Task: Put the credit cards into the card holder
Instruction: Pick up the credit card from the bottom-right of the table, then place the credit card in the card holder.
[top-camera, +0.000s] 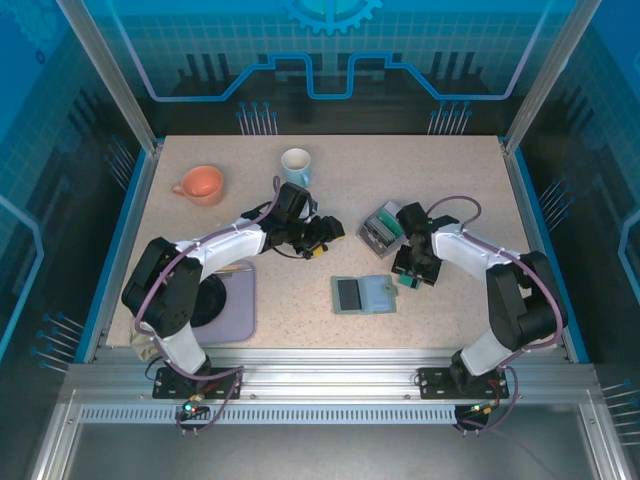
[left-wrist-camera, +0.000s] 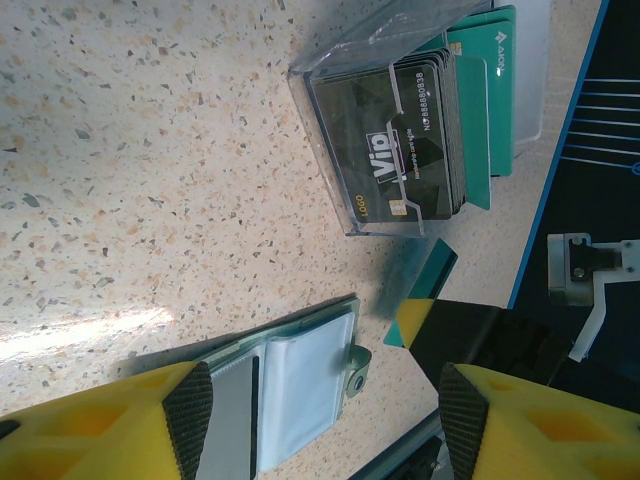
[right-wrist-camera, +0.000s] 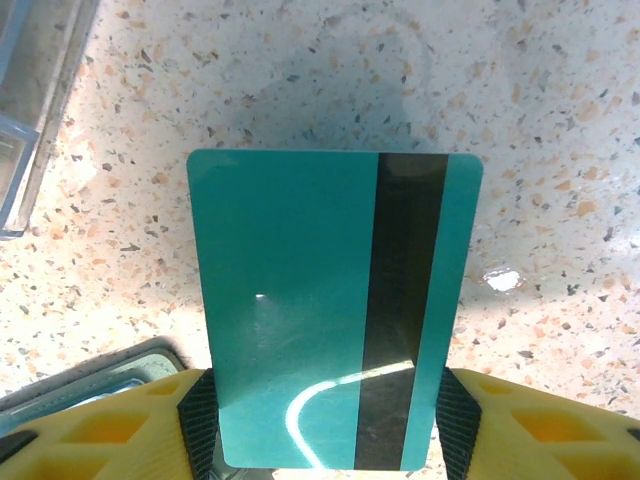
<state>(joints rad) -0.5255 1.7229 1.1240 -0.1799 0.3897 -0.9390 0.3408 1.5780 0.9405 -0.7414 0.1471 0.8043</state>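
We see right end effector (right-wrist-camera: 325, 425) clamped on teal card (right-wrist-camera: 300, 300), both fingers against its edges, black stripe facing camera, speckled table (right-wrist-camera: 560, 120) behind. We note left end effector (left-wrist-camera: 325, 420) spread wide, nothing between fingers, near card holder (left-wrist-camera: 290, 385). Card holder lies open flat on table between arms. Other credit cards (left-wrist-camera: 400, 150) stand in clear box (left-wrist-camera: 325, 80) just beyond holder.

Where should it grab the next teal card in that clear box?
Probably the exposed edge of the teal plastic card, approaching from the open side of the clear plastic box, one finger per face: it sticks out beyond the black cards.
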